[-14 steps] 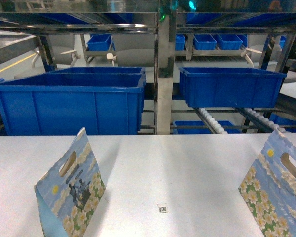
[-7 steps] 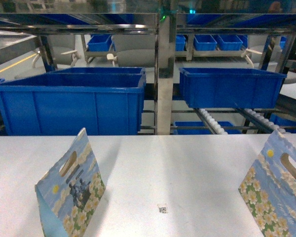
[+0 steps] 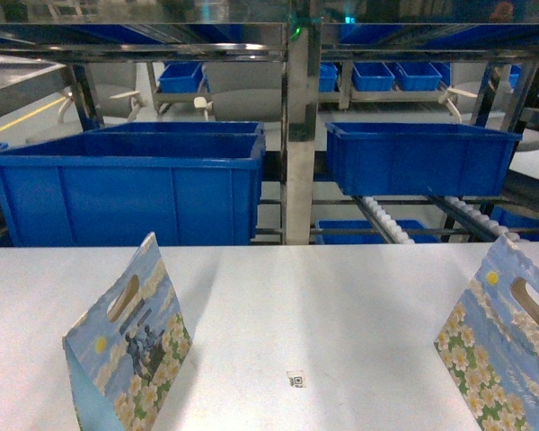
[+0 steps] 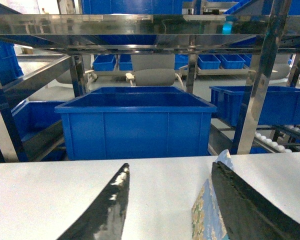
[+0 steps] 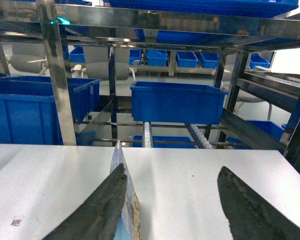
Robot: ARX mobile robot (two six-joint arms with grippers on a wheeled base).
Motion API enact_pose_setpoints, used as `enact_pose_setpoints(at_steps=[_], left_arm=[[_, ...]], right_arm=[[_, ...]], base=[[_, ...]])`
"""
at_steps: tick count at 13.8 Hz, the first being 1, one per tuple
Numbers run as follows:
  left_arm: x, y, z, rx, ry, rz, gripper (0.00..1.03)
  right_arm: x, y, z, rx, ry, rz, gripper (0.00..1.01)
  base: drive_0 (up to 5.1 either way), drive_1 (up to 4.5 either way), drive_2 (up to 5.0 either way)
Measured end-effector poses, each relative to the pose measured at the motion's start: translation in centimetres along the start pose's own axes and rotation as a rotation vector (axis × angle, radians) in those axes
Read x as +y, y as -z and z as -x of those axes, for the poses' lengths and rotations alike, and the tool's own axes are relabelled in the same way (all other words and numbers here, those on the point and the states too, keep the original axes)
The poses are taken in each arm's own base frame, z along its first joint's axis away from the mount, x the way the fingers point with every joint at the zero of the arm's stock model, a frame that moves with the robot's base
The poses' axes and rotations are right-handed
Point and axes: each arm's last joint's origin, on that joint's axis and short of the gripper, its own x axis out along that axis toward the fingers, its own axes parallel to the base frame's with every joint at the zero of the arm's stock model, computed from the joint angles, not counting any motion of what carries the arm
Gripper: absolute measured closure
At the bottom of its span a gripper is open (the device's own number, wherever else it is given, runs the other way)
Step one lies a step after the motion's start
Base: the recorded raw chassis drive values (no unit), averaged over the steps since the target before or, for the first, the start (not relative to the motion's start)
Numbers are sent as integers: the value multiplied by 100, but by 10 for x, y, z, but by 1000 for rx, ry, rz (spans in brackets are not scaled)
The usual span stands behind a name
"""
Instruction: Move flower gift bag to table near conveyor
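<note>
Both bags stand on the white surface (image 3: 341,305). My left pincer (image 4: 170,210) and right pincer (image 5: 172,210) are released, empty; withdraw straight back, touching neither printed paper flower gift bag (image 3: 130,346).

Bright, even overhead light fills all 3 views. The white counter (image 3: 341,305) is nearly washed out, with only soft, faint shadows beside the 2 gift bags, the left one (image 3: 126,350) and the right one (image 3: 503,341). The steel conveyor (image 3: 298,135) frame throws glare and mirror-like reflections (a green glint shows near its top). The head view is slightly soft and grainy. Neither wrist view shows any fingers.
</note>
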Motion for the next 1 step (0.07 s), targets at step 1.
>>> enact_pose_setpoints(at_steps=[1], left_arm=[[0, 0, 0, 0, 0, 0, 31]], right_arm=[[0, 0, 0, 0, 0, 0, 28]], base=[[0, 0, 0]])
